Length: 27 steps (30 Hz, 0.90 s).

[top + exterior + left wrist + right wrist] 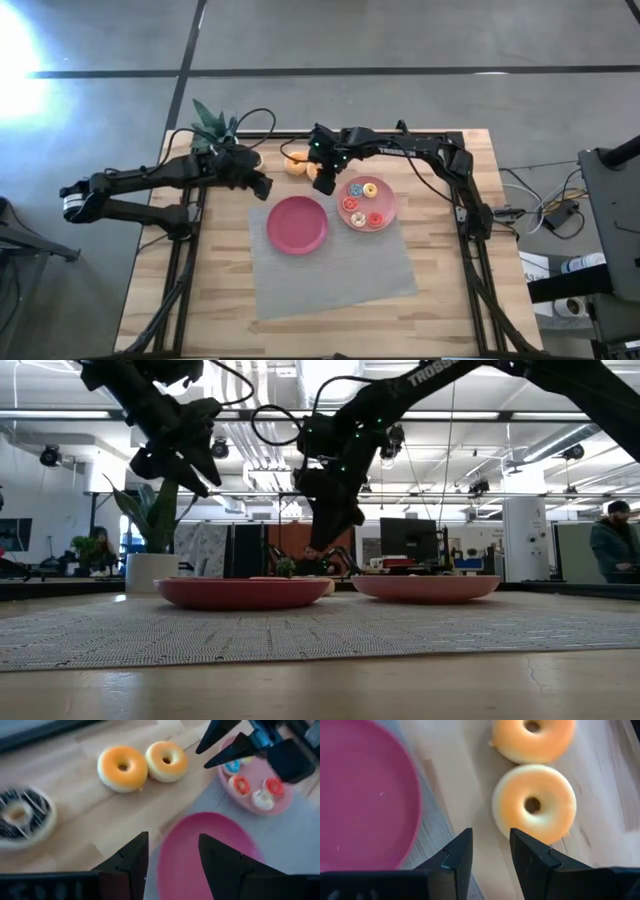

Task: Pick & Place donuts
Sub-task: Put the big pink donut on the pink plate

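Two orange-tan donuts (534,803) (532,737) lie flat, side by side, on the bare wood past the mat's far edge. A dark brown donut (17,815) with white stripes lies to their left. Several tiny donuts (362,203) sit on the pink plate (385,213). My right gripper (491,845) is partly open and hangs slanting down just above the wood, beside the nearer orange donut and apart from it. My left gripper (172,850) is partly open and hovers higher, left of the donuts, over the bare wood beyond the magenta plate.
The magenta plate (297,224) and the pink plate rest on a grey mat (330,265) at mid-table. A potted green plant (212,122) stands at the far left corner. The two grippers (262,185) (322,178) are close together near the donuts.
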Each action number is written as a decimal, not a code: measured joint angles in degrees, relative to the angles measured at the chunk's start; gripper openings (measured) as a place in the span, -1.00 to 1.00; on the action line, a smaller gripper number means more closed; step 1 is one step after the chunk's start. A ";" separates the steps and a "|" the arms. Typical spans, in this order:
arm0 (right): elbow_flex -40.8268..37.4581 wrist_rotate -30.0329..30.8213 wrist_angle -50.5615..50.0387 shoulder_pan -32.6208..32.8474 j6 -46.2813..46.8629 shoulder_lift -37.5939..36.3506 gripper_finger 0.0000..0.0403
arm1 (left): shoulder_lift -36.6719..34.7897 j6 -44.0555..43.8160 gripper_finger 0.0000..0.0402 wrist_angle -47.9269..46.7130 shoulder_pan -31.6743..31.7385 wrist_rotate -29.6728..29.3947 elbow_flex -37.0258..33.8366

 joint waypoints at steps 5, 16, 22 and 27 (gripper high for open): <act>0.15 0.22 -0.23 -0.09 1.22 -0.24 -0.40 | -0.02 -15.93 -0.27 0.34 -0.05 3.63 0.00; 0.11 -4.33 -1.13 -0.71 1.00 -0.31 -0.13 | -6.23 -15.38 -0.27 0.67 -0.49 6.39 0.00; 0.09 -1.91 -1.09 -0.72 -6.57 0.48 0.03 | -13.15 -11.35 -0.27 0.74 -0.49 6.44 0.00; 0.11 -0.07 -0.24 -1.10 -8.78 2.57 0.04 | -16.20 -9.61 -0.27 0.75 -0.49 6.44 0.00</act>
